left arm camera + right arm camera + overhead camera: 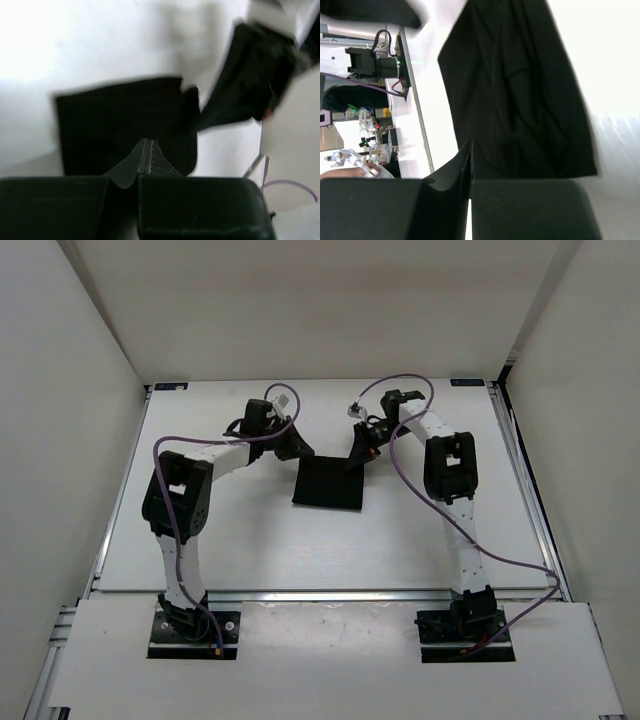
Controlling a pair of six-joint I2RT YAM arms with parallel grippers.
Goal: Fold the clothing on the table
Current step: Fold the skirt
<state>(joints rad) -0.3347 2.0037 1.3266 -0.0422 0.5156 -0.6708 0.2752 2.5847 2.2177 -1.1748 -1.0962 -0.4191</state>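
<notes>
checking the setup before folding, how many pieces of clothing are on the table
1. The clothing lies in the middle of the table, with one corner raised in each shut end effector. A second piece beneath it could be hidden.

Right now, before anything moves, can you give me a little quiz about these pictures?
1. True or false: the clothing is white.
2. Which one holds part of the clothing up off the table? A) left gripper B) right gripper C) both
3. Fill in: the fingers of the left gripper and the right gripper are both ___ (open or shut).
Key: 1 false, it is black. 2 C. 3 shut.
</notes>
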